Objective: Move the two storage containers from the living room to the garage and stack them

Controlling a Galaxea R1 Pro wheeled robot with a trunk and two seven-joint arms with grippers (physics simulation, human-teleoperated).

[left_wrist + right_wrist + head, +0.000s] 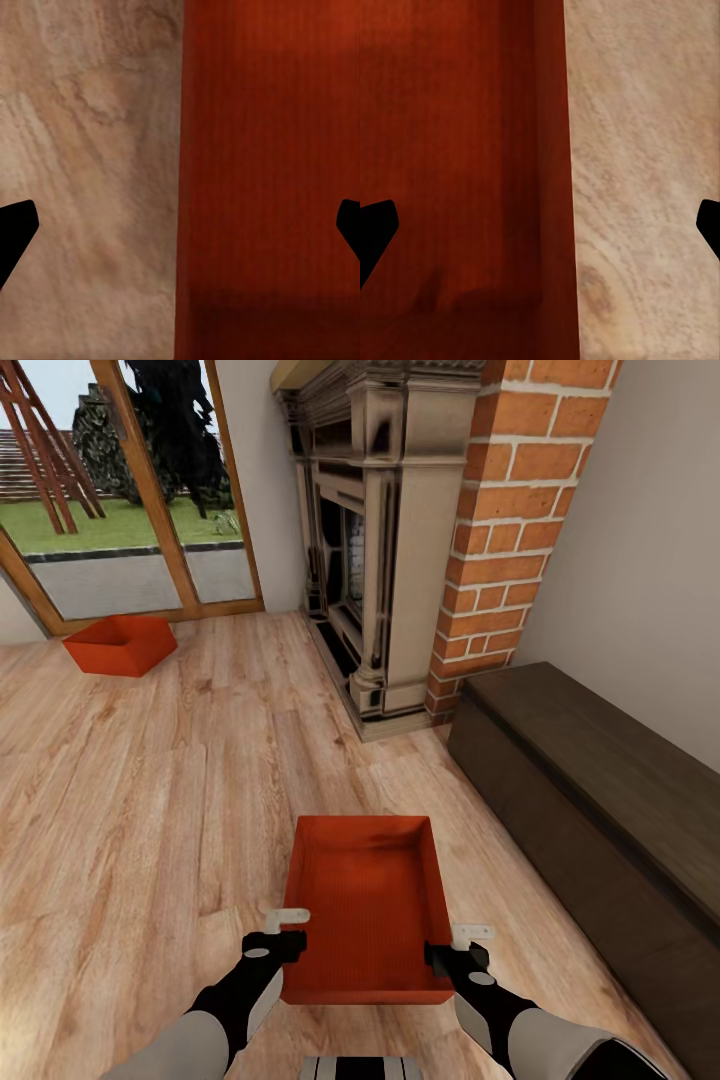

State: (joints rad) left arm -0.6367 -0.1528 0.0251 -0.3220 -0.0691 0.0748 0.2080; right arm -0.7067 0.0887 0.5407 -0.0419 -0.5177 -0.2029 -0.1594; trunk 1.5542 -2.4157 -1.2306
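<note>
Near bin (365,905): orange-red plastic, rectangular, open top, low plain walls, finely ribbed inner bottom. It sat on the light wood-plank floor (150,800) at 6 o'clock in the head view, just ahead of both arms. Left gripper (287,926) stood at the bin's left long wall and right gripper (462,945) at its right long wall, each with a pale mount on the wrist, the left one reaching across the rim. In both wrist views the dark fingertips stood wide apart, jaws spread, straddling a wall edge, with ribbed red on one side and grained planks on the other. Contact with the wall could not be told.

Second bin (120,644): same colour and shape, on the planks at 10 o'clock, near the wood-framed glass doors (130,490).

Stone fireplace (375,550) and red brick chimney (510,530) lay at 12 to 1 o'clock. Dark wooden bench (600,780), flat-topped, sat at 3 o'clock against the wall.
</note>
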